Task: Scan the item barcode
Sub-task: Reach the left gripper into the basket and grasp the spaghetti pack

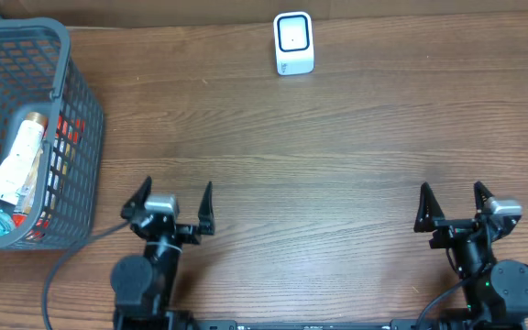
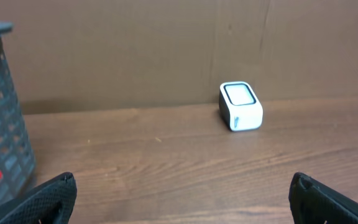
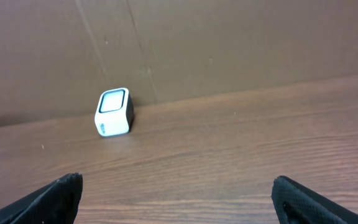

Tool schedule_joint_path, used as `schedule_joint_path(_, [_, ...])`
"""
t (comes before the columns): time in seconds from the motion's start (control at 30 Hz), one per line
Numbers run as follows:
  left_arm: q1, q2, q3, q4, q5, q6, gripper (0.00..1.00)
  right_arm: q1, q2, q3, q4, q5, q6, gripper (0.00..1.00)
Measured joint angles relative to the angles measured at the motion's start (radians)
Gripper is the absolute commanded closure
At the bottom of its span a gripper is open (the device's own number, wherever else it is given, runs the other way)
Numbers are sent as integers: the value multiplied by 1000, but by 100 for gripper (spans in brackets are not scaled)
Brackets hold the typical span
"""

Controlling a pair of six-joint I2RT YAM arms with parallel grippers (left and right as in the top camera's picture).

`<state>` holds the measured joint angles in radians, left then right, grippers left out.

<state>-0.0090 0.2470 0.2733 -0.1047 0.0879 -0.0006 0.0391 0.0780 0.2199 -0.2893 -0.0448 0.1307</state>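
lying slantwise in the basket [image 1: 82, 137] at the counter's [image 1: 337, 147] left edge, a pale tube [image 1: 15, 163] rests on top of other packets, its darker cap end pointing toward the far edge. it looks the easiest item to pick. no barcode shows on it from overhead.

it is likely light, with soft walls that would dent under a hard squeeze and a smooth skin that may slip. a hold across the body close to the stiffer cap end seems safest, since that leaves the flat length free to turn toward the reader. the basket's tall mesh wall means coming in from above, and the packets beneath may shift as it lifts.

the scanner [image 1: 294, 43], a small white box with a dark-rimmed window facing up, stands near the far edge, a little right of the middle and well apart from the basket.

the left gripper [image 1: 178, 185] sits by the near edge just beside the basket, fingers spread wide with nothing between them. the right gripper [image 1: 450, 188], toward the near right corner, is likewise spread and empty.
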Motion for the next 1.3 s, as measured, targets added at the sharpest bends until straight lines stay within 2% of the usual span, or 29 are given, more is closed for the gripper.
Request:
schedule_joint_path(0.1, [0,159,146,-51,-3,0,0,0,67,94,-67,-2,0,0])
schedule_joint_path(0.23, [0,385,426,-209,-1,5,0,0,188,243,-188,-4,0,0])
schedule_joint_path(0.33, [0,580,725,-458,19,42,0,0,323,402,-311,-4,0,0])
schedule_joint_path(0.5, [43,973,1341,-954,82,89,0,0,581,687,-565,-7,0,0])
schedule_joint_path(0.57, [65,1115,1565,-1082,105,99,0,0,684,788,-644,-8,-1,0])
schedule_joint_path(0.67, [89,1297,1852,-1175,95,116,0,0,834,909,-719,-12,-1,0])
schedule_joint_path(0.77, [116,1411,2020,-1184,34,117,2,0,952,961,-737,-53,0,0])
schedule_joint_path(0.83, [155,1440,2058,-1186,13,111,5,0,992,962,-744,-84,-1,0])
schedule_joint_path(0.87, [183,1447,2066,-1184,8,106,2,0,1011,962,-752,-103,-1,0])
schedule_joint_path(1.1, [542,1472,2068,-1178,-18,-51,0,0,1066,962,-755,-161,-1,0])
schedule_joint_path(1.2, [674,1472,2014,-1122,-18,-106,0,0,1066,962,-760,-164,-1,0])
schedule_joint_path(1.3, [724,1471,1922,-1062,-18,-108,0,0,1066,962,-761,-166,-1,0])
